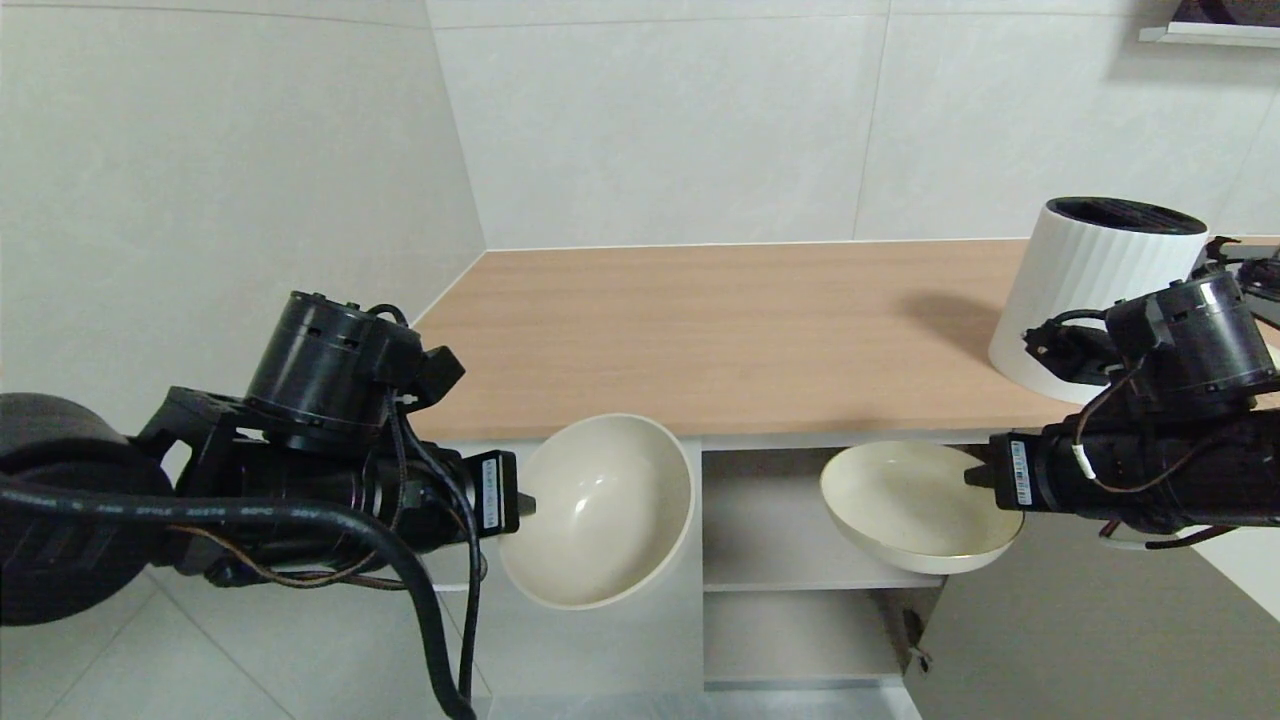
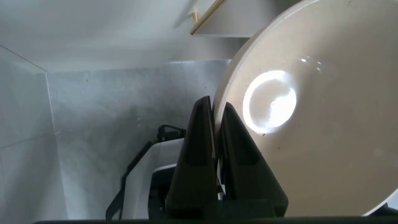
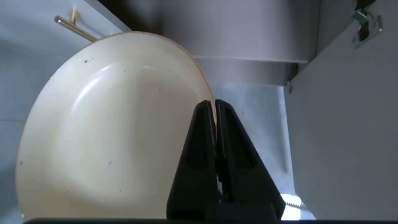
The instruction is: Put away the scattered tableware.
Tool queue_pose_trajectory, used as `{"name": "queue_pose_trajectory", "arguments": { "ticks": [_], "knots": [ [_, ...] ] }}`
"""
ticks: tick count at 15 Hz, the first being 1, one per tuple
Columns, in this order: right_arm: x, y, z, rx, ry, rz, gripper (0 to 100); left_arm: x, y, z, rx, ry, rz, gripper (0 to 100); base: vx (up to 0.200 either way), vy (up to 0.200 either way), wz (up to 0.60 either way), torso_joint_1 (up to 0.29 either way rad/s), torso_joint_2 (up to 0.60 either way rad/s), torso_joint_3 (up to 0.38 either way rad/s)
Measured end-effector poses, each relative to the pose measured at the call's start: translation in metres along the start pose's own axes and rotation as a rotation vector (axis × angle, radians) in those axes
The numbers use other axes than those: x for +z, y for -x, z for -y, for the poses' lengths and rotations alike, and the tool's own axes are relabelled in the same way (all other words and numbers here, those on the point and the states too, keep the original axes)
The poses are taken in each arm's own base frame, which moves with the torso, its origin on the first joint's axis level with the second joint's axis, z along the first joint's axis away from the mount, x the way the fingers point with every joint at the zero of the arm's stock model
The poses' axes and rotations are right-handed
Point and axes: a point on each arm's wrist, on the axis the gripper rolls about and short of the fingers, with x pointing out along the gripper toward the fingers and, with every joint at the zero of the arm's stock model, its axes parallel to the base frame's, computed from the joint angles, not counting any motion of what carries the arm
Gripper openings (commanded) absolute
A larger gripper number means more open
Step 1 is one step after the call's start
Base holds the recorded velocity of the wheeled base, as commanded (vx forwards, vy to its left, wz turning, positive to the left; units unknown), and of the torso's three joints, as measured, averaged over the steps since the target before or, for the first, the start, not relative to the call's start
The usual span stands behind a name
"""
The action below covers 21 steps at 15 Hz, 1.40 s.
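My left gripper [image 1: 528, 505] is shut on the rim of a cream bowl [image 1: 600, 510], held tilted in the air in front of the counter edge. In the left wrist view its fingers [image 2: 202, 134] pinch the bowl's rim [image 2: 311, 106]. My right gripper [image 1: 972, 478] is shut on the rim of a cream plate-like bowl [image 1: 915, 505], held before the open cabinet [image 1: 790, 540] under the counter. The right wrist view has that dish [image 3: 112, 124] clamped between the fingers [image 3: 205, 130].
A wooden countertop [image 1: 720, 320] runs along the tiled wall. A white ribbed cylinder [image 1: 1095, 290] stands at its right end. The open cabinet has shelves [image 1: 790, 575], and its door [image 1: 1080, 640] hangs open on the right. A closed door with a brass handle [image 3: 74, 26] is beside it.
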Motion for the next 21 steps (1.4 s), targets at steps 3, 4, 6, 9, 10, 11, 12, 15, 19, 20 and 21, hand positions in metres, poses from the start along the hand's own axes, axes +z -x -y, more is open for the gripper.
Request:
{"name": "queue_pose_trajectory", "arguments": {
  "ticks": [3, 4, 6, 9, 10, 11, 12, 15, 19, 20, 21],
  "knots": [
    [-0.0003, -0.0015, 0.0, -0.002, 0.001, -0.004, 0, 0.0001, -0.001, 0.0, 0.001, 0.0, 0.0, 0, 0.0, 0.0, 0.0, -0.025, 0.07, 0.037],
    [-0.0004, -0.0015, -0.0001, -0.002, 0.001, -0.005, 0, -0.0001, -0.0014, -0.0001, 0.002, 0.0, -0.003, 0, 0.0, 0.0, 0.0, -0.129, 0.32, 0.183],
    [-0.0005, -0.0016, 0.0, -0.002, 0.001, -0.004, 0, -0.0001, -0.0019, -0.0001, 0.003, 0.0, -0.004, 0, 0.0, 0.0, 0.0, -0.173, 0.43, 0.242],
    [-0.0006, -0.0017, 0.0, -0.002, 0.001, -0.006, 0, -0.0002, -0.0022, -0.0002, 0.004, 0.0, -0.005, 0, 0.0, 0.0, 0.0, -0.188, 0.47, 0.284],
    [-0.0006, -0.0017, 0.0, -0.002, 0.001, -0.006, 0, 0.0, -0.0022, -0.0001, 0.004, 0.0, -0.004, 0, 0.0, 0.0, 0.0, -0.178, 0.46, 0.29],
    [-0.0006, -0.0017, 0.0, -0.002, 0.001, -0.006, 0, -0.0001, -0.0023, -0.0001, 0.004, 0.0, -0.005, 0, 0.0, 0.0, 0.0, -0.183, 0.48, 0.3],
    [-0.0006, -0.0017, 0.0, -0.002, 0.001, -0.006, 0, -0.0001, -0.0025, -0.0002, 0.004, 0.0, -0.005, 0, 0.0, 0.0, 0.0, -0.168, 0.47, 0.286],
    [-0.0006, -0.0017, 0.0, -0.002, 0.001, -0.006, 0, -0.0002, -0.0025, -0.0002, 0.004, 0.0, -0.005, 0, 0.0, 0.0, 0.0, -0.157, 0.46, 0.302],
    [-0.0007, -0.0021, 0.0, -0.002, 0.002, -0.007, 0, -0.0002, -0.0025, -0.0002, 0.004, 0.0, -0.006, 0, 0.0, 0.0, 0.0, -0.127, 0.45, 0.322],
    [-0.0009, -0.0023, 0.0, -0.003, 0.001, -0.008, 0, -0.0002, -0.0025, -0.0002, 0.004, 0.001, -0.006, 0, 0.0, 0.0, 0.0, -0.1, 0.44, 0.349],
    [-0.0011, -0.0026, 0.0001, -0.003, 0.002, -0.011, 0, -0.0004, -0.0025, -0.0003, 0.006, 0.001, -0.007, 0, 0.0, 0.0, 0.0, -0.041, 0.29, 0.203]
  ]
}}
